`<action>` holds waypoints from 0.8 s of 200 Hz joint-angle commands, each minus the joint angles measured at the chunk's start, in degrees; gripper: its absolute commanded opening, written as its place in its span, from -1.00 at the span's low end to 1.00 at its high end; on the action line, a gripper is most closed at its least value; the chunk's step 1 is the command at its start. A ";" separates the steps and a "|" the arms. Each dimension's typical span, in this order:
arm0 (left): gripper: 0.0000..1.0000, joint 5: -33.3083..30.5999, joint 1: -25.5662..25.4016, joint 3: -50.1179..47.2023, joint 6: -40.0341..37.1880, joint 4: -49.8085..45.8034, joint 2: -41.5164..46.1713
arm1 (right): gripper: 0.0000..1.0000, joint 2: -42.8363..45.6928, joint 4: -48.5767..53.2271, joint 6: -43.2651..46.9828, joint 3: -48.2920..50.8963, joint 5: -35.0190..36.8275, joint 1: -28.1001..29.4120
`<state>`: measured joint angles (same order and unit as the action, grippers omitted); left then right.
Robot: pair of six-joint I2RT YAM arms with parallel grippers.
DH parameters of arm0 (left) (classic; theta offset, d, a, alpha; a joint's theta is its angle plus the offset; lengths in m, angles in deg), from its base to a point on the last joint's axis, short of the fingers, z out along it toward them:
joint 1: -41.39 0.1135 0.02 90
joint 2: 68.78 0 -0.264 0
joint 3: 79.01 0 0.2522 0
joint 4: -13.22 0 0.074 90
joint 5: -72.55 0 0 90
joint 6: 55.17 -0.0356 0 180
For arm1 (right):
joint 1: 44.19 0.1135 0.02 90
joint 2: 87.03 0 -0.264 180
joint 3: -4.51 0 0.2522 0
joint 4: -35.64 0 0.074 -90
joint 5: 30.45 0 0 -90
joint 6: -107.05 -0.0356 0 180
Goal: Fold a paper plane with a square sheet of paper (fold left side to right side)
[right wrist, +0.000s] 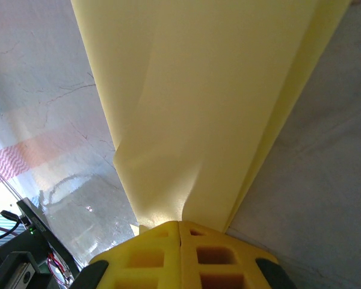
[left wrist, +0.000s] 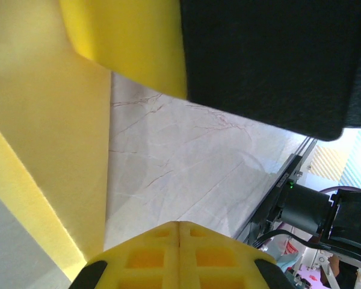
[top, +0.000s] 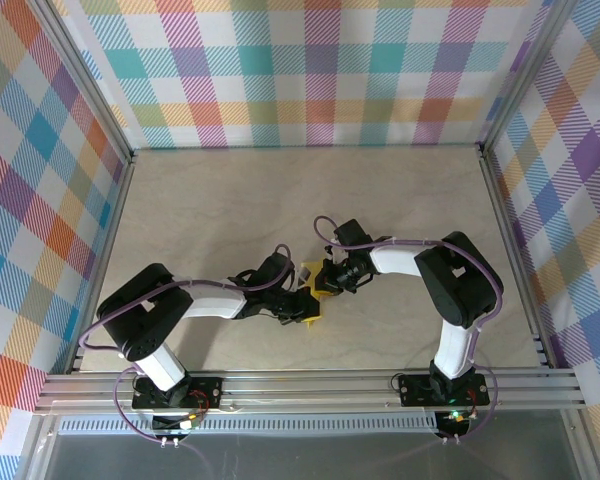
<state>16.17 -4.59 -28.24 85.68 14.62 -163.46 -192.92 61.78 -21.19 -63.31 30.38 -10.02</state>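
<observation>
Left gripper (left wrist: pixel 179 232): fingers pressed together low over the desk (left wrist: pixel 186 156), the sheet of paper (left wrist: pixel 42 150) just beside them; a pinch cannot be confirmed. Right gripper (right wrist: pixel 179 235): pinching the sheet's lifted edge. Assessment: the left-to-right fold is in hand. The next move calls for matching edges squarely before creasing.

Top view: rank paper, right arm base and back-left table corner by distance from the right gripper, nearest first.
1. Paper: pinched in the right gripper, mid-table.
2. Right arm base: near edge, right side.
3. Back-left corner: far side, left.
</observation>
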 commanded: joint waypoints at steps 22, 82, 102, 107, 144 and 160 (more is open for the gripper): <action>-0.99 0.58 0.26 -0.75 -1.96 -1.38 -1.11 | -1.00 -5.55 10.04 1.05 2.58 11.06 0.28; -0.99 -0.58 0.19 -3.05 -2.25 -2.50 0.47 | -1.00 -5.73 10.91 1.51 2.18 11.59 0.28; -0.99 -0.76 0.19 -3.53 -2.25 -2.50 0.73 | -0.99 -5.82 11.02 1.57 2.08 11.68 0.28; -0.99 -0.83 0.21 -3.74 -2.25 -2.55 0.83 | -0.99 -5.82 11.04 1.56 1.99 11.68 0.28; -0.99 -1.11 0.20 -4.45 -2.16 -2.68 1.47 | -0.99 -5.91 11.00 1.59 1.97 11.66 0.28; -0.99 -1.11 0.19 -4.71 -2.02 -2.43 1.36 | -0.99 -5.91 11.00 1.60 2.03 11.59 0.28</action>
<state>15.56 -4.59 -31.54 84.47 14.01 -163.19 -193.40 63.68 -20.30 -64.49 30.58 -10.02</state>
